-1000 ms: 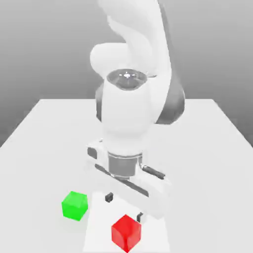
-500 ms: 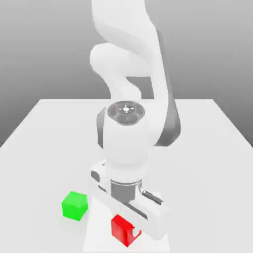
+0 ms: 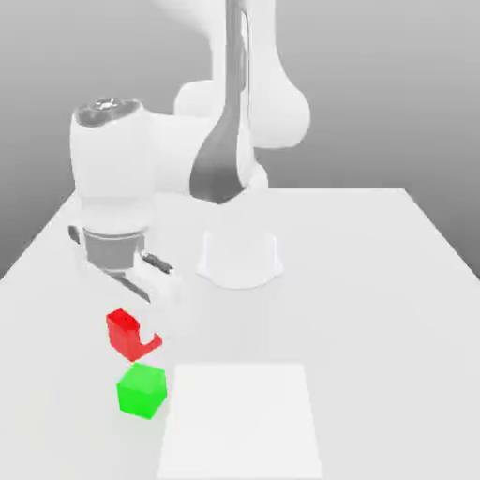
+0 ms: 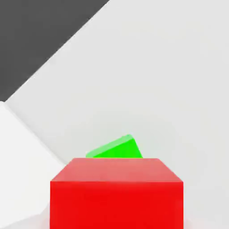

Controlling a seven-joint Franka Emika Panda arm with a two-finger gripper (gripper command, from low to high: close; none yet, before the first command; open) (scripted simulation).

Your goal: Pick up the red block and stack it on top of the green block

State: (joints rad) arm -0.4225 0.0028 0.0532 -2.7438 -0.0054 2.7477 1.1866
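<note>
The red block (image 3: 125, 330) hangs in the air at the exterior view's left, held under the white hand, with my gripper (image 3: 134, 334) shut on it. A white finger (image 3: 149, 324) covers part of its side. The green block (image 3: 142, 391) rests on the white table (image 3: 375, 281) just in front of the red one and lower, with a small gap between them. In the hand view the red block (image 4: 116, 197) is close up, and the green block (image 4: 117, 149) peeks out beyond its top edge.
The arm's round white base (image 3: 239, 258) stands mid-table behind the blocks. A brighter white square patch (image 3: 242, 422) lies flat on the table beside the green block. Dark ground past the table edge (image 4: 36, 36) appears in the hand view.
The hand closed on the red block at the table's front, lifted it and swung it to the exterior view's left, above and just behind the green block. The green block stayed put.
</note>
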